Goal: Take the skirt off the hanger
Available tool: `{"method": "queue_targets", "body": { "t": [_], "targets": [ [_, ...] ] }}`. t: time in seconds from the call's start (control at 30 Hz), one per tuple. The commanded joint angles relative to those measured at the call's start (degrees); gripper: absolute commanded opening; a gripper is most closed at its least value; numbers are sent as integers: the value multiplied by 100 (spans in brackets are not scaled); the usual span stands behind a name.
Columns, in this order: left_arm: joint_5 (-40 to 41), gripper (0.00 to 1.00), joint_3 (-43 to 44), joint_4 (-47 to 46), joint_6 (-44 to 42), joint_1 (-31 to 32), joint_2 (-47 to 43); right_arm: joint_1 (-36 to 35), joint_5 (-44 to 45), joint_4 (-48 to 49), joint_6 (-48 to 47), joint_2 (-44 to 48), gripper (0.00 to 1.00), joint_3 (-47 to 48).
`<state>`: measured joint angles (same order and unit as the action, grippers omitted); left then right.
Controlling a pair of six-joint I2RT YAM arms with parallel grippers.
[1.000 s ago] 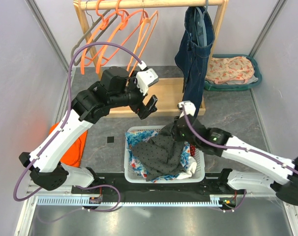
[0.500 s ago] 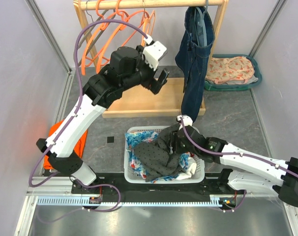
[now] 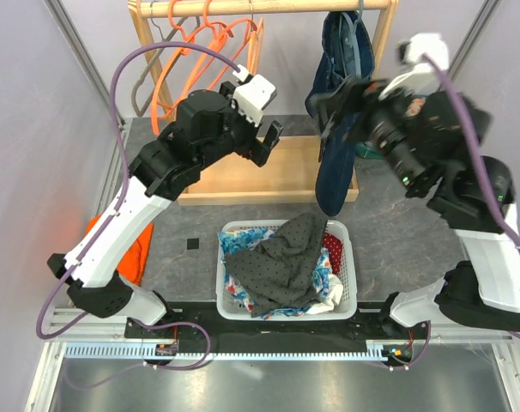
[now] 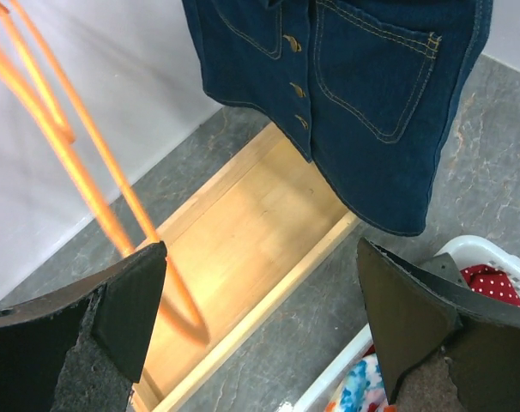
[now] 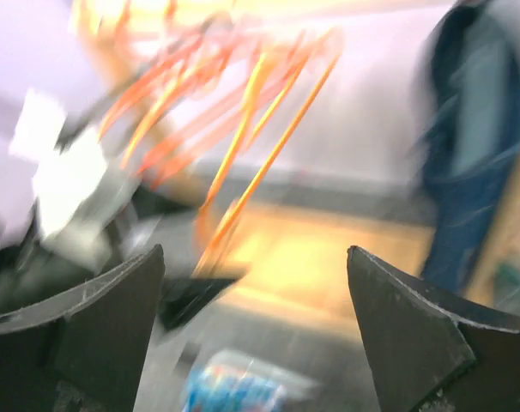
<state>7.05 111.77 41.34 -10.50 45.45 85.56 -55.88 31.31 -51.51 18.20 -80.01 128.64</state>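
A dark blue denim skirt (image 3: pixel 337 112) hangs from the wooden rail (image 3: pixel 269 7) at the right; its hanger is almost wholly hidden by the cloth. In the left wrist view the skirt (image 4: pixel 363 94) shows buttons and a pocket. My left gripper (image 3: pixel 267 143) is open and empty, left of the skirt and apart from it, above the rack's wooden base (image 4: pixel 243 232). My right gripper (image 3: pixel 341 101) is raised high and blurred, close in front of the skirt, open and empty (image 5: pixel 256 257).
Several orange hangers (image 3: pixel 183 60) hang on the left of the rail. A white basket (image 3: pixel 350 257) at the near middle holds a grey dotted garment (image 3: pixel 286 257) and other clothes. A green tray (image 3: pixel 444 116) with floral cloth stands back right. Orange cloth (image 3: pixel 131 253) lies left.
My right gripper let go of the grey garment in the basket, opened, and swung up fast to the skirt. My left gripper rose toward the rack.
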Motion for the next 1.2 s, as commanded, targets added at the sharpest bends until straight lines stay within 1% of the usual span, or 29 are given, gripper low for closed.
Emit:
{"method": "queue_targets", "body": {
  "t": [0.0,0.03,0.07,0.1,0.17,0.2,0.3,0.43,0.47,0.57,0.67,0.7,0.87,1.0,1.1,1.17],
  "targets": [
    [121,96,-225,-302,-215,8,-548,410,1236,522,-1992,-507,93,436],
    [139,96,-338,-302,-215,8,-601,611,1185,649,-2082,-655,93,486],
    [165,96,-383,-302,-233,8,-645,1135,932,685,-2040,-743,93,600],
    [191,95,-436,-311,-268,8,-733,1358,364,895,-2022,-814,94,662],
    [200,95,-576,-311,-294,8,-804,1701,271,1316,-2196,-902,94,461],
    [218,95,-612,-320,-303,8,-830,1807,201,1606,-2241,-937,93,356],
    [262,95,-709,-355,-295,8,-874,2142,7,2055,-2513,-1157,94,320],
    [288,94,-796,-372,-259,8,-883,2546,-195,2320,-2646,-1500,93,460],
    [306,94,-805,-381,-268,8,-883,2782,-404,2381,-2602,-1509,93,434],
    [350,94,-832,-381,-268,8,-883,3186,-695,2654,-2383,-1535,93,267],
    [394,93,-832,-381,-259,8,-901,3503,-1091,2961,-2066,-1509,94,-144],
    [402,93,-832,-381,-251,8,-909,3566,-1344,3014,-1996,-1535,94,-164],
    [420,93,-893,-373,-172,7,-962,3689,-1794,2945,-1828,-1816,92,-172],
    [464,93,-937,-381,-215,8,-997,3768,-2120,2892,-1460,-1878,90,-208],
    [490,92,-972,-381,-215,-1,-1015,3786,-2191,2840,-1372,-1913,86,-260],
    [490,92,-990,-399,-207,8,-1032,3786,-2103,2795,-1302,-1940,80,-278]
  ]
}}
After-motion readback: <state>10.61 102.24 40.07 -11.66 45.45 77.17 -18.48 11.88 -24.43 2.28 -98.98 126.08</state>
